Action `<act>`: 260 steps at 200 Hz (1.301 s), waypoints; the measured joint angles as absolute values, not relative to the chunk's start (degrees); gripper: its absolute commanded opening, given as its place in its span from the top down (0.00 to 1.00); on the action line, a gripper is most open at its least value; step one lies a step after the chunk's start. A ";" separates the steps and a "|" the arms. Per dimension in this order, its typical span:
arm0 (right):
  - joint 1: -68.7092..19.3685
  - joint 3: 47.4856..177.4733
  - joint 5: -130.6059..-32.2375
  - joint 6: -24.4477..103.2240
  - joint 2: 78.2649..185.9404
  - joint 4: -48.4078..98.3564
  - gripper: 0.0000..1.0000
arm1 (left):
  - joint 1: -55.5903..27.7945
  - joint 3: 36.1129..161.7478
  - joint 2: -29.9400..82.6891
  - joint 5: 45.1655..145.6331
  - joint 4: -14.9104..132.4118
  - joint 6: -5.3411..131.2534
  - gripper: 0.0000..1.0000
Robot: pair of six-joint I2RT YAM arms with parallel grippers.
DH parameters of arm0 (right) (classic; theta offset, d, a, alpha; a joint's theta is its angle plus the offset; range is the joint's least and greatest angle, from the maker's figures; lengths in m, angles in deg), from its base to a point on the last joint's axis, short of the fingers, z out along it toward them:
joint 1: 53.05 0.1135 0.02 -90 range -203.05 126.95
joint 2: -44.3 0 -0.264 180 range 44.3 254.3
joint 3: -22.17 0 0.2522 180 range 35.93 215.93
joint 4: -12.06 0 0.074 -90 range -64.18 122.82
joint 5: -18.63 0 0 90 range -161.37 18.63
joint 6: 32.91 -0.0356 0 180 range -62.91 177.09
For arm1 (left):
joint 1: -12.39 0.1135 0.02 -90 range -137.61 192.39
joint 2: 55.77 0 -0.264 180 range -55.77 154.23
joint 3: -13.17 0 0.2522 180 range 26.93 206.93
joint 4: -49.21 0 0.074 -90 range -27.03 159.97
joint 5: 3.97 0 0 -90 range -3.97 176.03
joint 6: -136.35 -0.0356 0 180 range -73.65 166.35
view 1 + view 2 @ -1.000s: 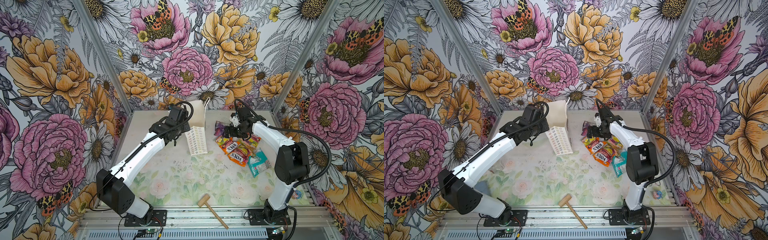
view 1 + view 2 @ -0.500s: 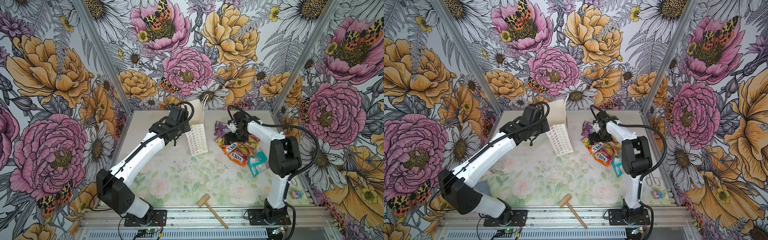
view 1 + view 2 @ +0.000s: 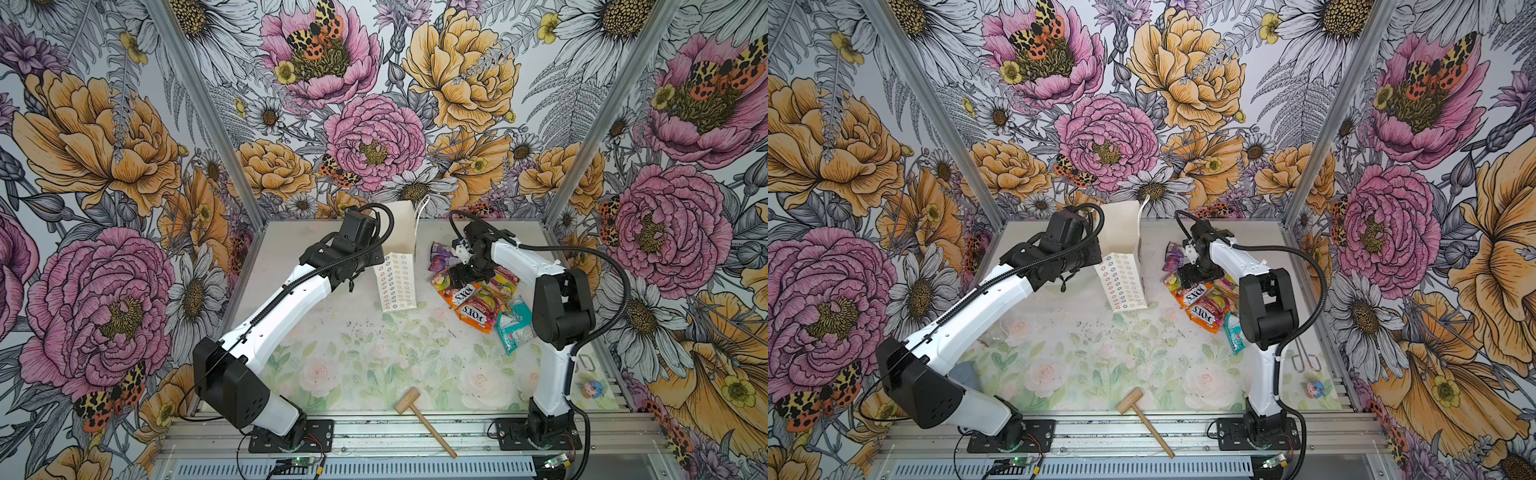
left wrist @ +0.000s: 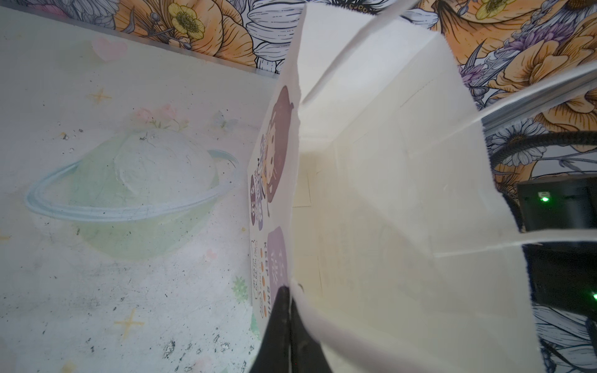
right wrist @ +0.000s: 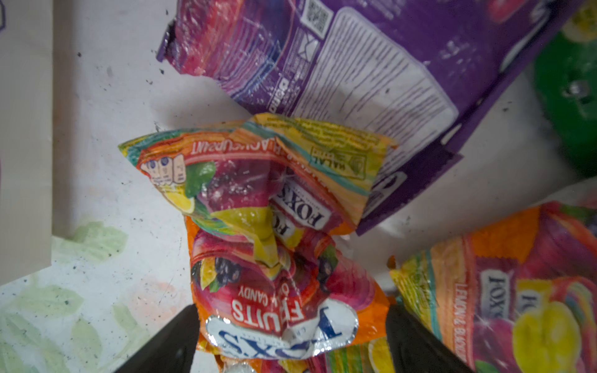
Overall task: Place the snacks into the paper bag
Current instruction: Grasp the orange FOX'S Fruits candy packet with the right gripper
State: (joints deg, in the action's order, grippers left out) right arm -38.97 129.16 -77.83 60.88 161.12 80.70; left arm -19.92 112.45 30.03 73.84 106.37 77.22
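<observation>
The step in hand appears to be the first pick. The paper bag (image 3: 397, 282) is standing at the far middle of the table (image 3: 353, 353), and the left wrist view is showing no packet in the part of its inside that can be seen. The left gripper (image 4: 289, 290) is clenched on the bag's rim, pinching the paper edge and holding the mouth open.

The snacks (image 3: 478, 299) are lying in a loose, overlapping pile on the far right of the table, just right of the bag and apart from it. A purple packet (image 3: 440, 253) is sitting at the far end, and a teal packet (image 3: 515, 328) at the near end.

The right gripper (image 5: 290, 319) is reaching down over the pile with its jaws standing wide. They are straddling an orange packet (image 5: 281, 290), 1 finger on each side, and gripping nothing. That orange packet's far end is crumpled and folded over.

The next move likely calls for closing on the orange packet alone, lifting it clear of its neighbours, and carrying it left over the bag's held mouth. The glossy film may slip or drag a second packet along. The wooden mallet (image 3: 419, 415), near the front edge, is playing no part.
</observation>
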 measured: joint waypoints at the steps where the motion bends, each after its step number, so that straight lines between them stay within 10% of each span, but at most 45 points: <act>1: -38.97 129.18 -77.81 60.90 161.18 80.70 0.08 | -19.97 112.45 30.07 73.89 106.37 77.18 1.00; 173: -36.08 129.81 -74.96 59.35 165.40 77.94 0.22 | -21.52 112.45 30.60 73.67 105.97 75.30 1.00; 260: -36.08 128.92 -76.12 57.51 164.59 76.98 0.69 | -21.52 112.03 30.60 73.21 105.91 75.98 1.00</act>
